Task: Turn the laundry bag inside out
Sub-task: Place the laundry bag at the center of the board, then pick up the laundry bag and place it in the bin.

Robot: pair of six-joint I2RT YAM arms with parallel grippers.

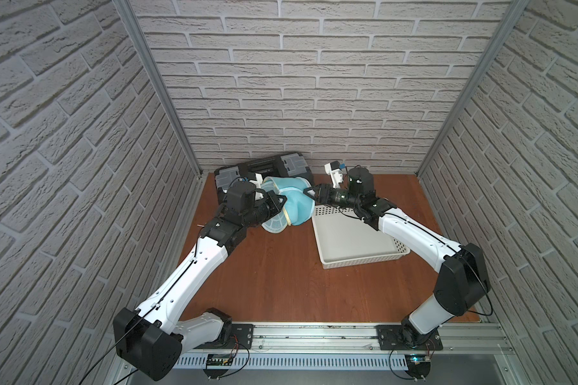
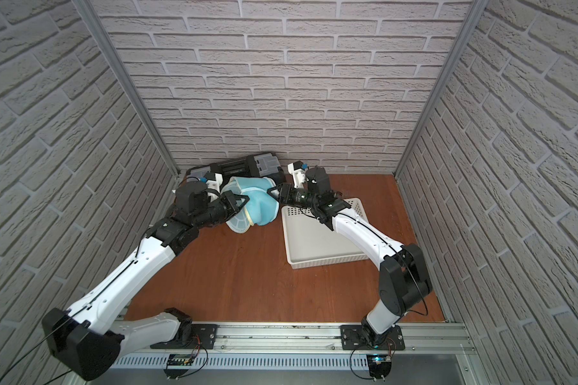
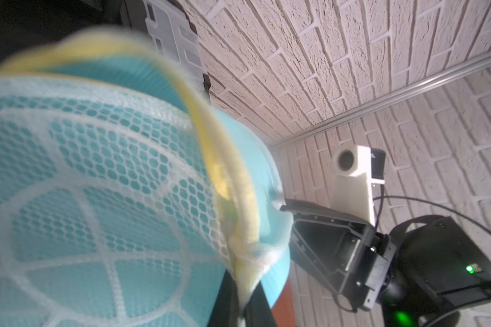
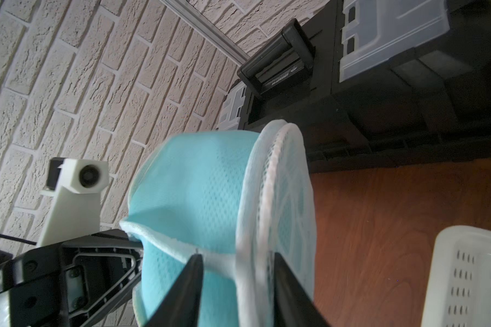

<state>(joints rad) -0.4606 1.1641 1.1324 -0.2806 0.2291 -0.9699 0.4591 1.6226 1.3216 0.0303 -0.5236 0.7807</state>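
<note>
Left fingers [image 4: 97, 240] clamped together, right fingers [image 4: 187, 283] apart, arms extended.

Top views: high, front, looking down on whole table [image 1: 281, 283]. Wrist views: close, sharing laundry bag [image 3: 97, 198].

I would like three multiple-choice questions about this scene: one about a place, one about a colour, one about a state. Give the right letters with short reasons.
1. Where is the laundry bag?
A. at the near edge, alone
B. between the left claw and the right claw, in front of the black case
C. lifted high above both arms

2. What colour is the bag's trim?
A. red
B. yellow
C. black

3. How is the left claw?
A. shut on the bag
B. wide open, away from the bag
C. out of view

Answers:
1 B, both top views show it between the claws, by the case.
2 B, the left wrist view shows a yellow band.
3 A, it pinches the trim in the left wrist view.
</note>
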